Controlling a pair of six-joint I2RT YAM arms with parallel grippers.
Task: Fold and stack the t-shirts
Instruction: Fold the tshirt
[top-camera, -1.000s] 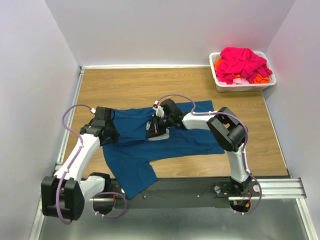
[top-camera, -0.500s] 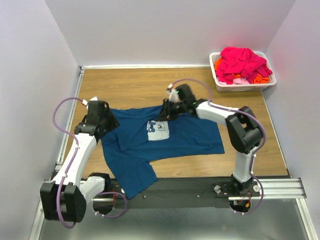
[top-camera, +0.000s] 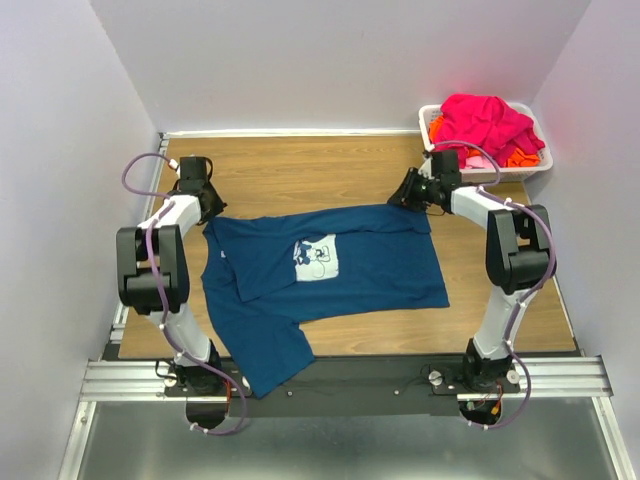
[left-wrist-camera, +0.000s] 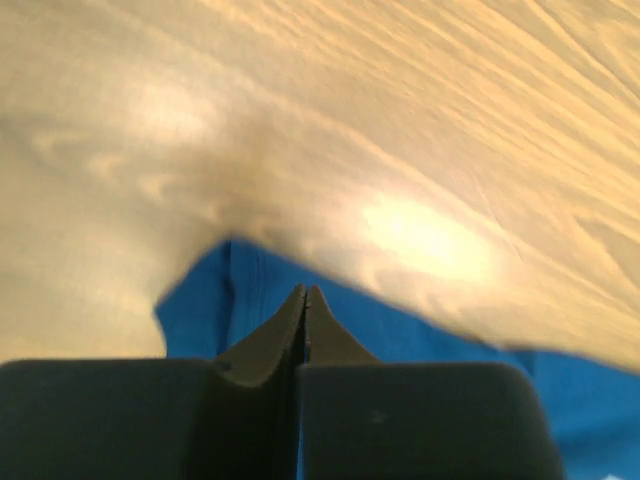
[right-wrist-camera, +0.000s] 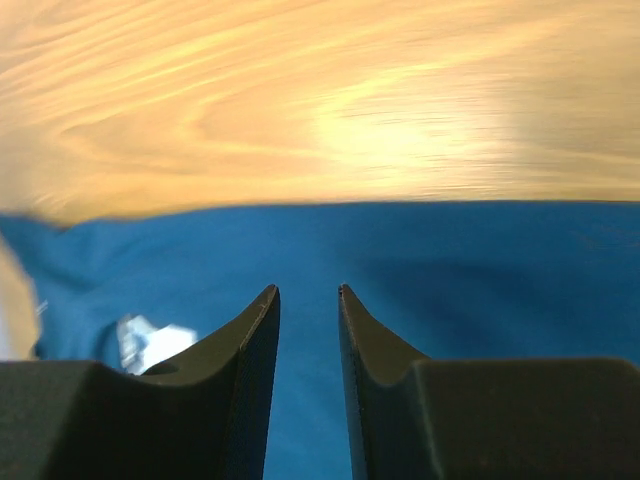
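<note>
A dark teal-blue t-shirt (top-camera: 330, 275) with a pale square print (top-camera: 318, 258) lies spread on the wooden table, one lower flap hanging toward the near edge. My left gripper (top-camera: 205, 205) is at the shirt's far-left corner (left-wrist-camera: 215, 300). Its jaws are shut (left-wrist-camera: 305, 290) over the blue cloth, and I cannot tell whether cloth is pinched between them. My right gripper (top-camera: 403, 193) is at the far-right corner. It stands narrowly open (right-wrist-camera: 308, 290), nothing between its fingers, the shirt (right-wrist-camera: 450, 280) just below. Magenta-pink (top-camera: 485, 120) and orange (top-camera: 520, 157) t-shirts are heaped in the basket.
The white plastic basket (top-camera: 470, 175) stands at the back right corner, close to my right forearm. Bare wooden tabletop (top-camera: 290, 170) stretches behind the shirt. White walls enclose the table on the left, back and right. A metal rail (top-camera: 350, 375) runs along the near edge.
Both arms moved back to the shirt's far corners. The left gripper opened on the way and shut again. The right gripper uncovered the print, then opened slightly.
</note>
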